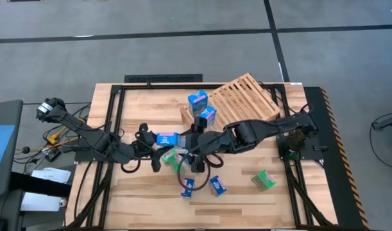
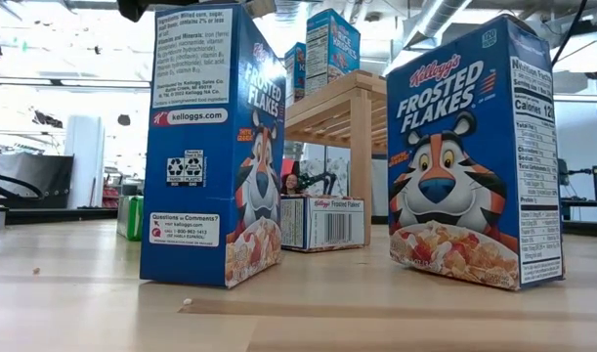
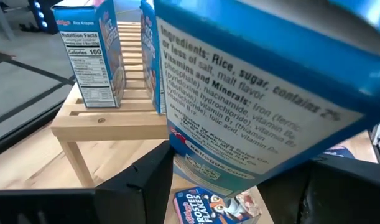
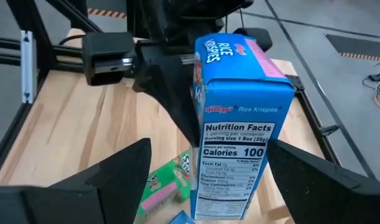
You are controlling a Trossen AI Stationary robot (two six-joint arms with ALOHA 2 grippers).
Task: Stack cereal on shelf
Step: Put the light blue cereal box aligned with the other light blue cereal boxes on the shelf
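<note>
My left gripper (image 1: 165,138) is shut on a blue Rice Krispies cereal box (image 4: 242,118) above the table's middle. My right gripper (image 4: 208,149) is open. Its fingers stand on either side of that same box with a gap on each side. The light-wood slatted shelf (image 1: 247,99) stands at the far middle, and two blue boxes (image 1: 197,99) (image 1: 207,115) stand upright on its left end. More cereal boxes lie on the table: a green one (image 1: 169,156) under the grippers, two blue ones (image 1: 187,187) (image 1: 217,185), and a green one (image 1: 264,180). My left gripper pinches the Rice Krispies box between its two fingers, one on each wide face (image 4: 196,93), in the upper half. It comes level from the table's left. The box stands upright in the hold, lifted over the green box, with its ingredients side (image 3: 239,106) facing the left wrist.
Near the table's front edge two Frosted Flakes boxes (image 2: 210,147) (image 2: 474,156) stand upright in the low view, and another (image 2: 322,223) lies flat behind them. Black frame rails (image 1: 112,115) run along the table's left and right sides. Bare table top lies at the near left.
</note>
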